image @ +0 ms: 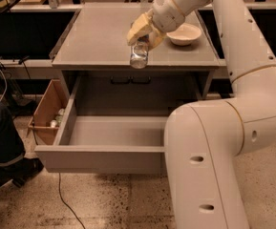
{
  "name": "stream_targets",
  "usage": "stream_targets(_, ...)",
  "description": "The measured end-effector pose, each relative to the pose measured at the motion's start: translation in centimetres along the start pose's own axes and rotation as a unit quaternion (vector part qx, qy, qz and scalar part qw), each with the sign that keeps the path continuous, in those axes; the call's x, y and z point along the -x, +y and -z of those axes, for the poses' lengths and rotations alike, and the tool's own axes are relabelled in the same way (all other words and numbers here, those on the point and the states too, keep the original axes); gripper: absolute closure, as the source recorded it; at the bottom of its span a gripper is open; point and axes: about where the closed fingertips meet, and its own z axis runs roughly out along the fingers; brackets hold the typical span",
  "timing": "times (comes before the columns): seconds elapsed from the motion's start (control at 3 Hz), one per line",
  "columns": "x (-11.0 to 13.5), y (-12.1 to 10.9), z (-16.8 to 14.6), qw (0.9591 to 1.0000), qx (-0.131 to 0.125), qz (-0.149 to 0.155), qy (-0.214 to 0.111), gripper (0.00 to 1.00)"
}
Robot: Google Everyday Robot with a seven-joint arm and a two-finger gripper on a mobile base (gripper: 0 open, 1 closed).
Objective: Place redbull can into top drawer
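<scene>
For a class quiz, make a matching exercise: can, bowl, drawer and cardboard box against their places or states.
1 redbull can
2 bowl
3 top drawer
4 cardboard box

A pulled open
B on the floor beside the cabinet
C held in the gripper above the cabinet top's front edge
D resting on the cabinet top

Pairs: 1-C, 2-D, 3-A, 4-B

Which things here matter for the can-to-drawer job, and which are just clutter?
Job:
- can, held by the gripper over the front edge of the cabinet
- drawer, pulled open below

Lying about:
- bowl on the cabinet top
- box left of the drawer
- person's leg at far left
</scene>
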Motion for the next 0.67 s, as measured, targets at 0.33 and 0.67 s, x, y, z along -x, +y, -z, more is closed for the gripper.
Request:
stream_targets(0.33,-2.6,-1.0,0.7,0.9986,-0.003,-0.046,0.027,1.00)
stream_targets(0.67,-6.7,0.2,3.0,0.9977,-0.009,-0.058,0.033,1.00)
